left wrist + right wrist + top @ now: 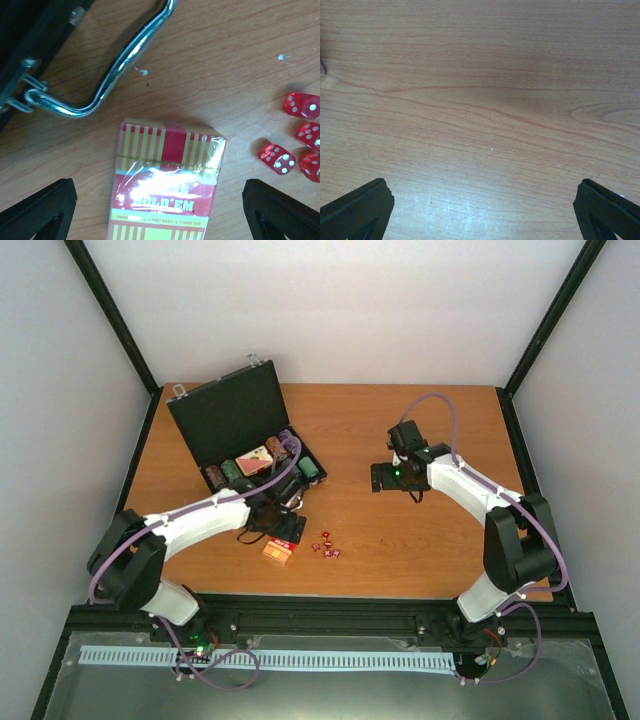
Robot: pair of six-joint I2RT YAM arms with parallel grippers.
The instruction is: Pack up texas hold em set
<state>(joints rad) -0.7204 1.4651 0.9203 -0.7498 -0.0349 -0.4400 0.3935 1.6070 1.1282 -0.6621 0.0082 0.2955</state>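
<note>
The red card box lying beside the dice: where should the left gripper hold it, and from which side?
Probably best from straight above, pinching the card box across its two long side edges: it lies flat on the table, and the open left gripper straddles it.

Card box (167,185) framed by the left gripper (159,212)
Its fingers (45,210) stand wide apart, the red box flat on the wooden table (240,60); silver handle (107,70) at eleven o'clock, four red dice (276,159) at three o'clock.
</note>
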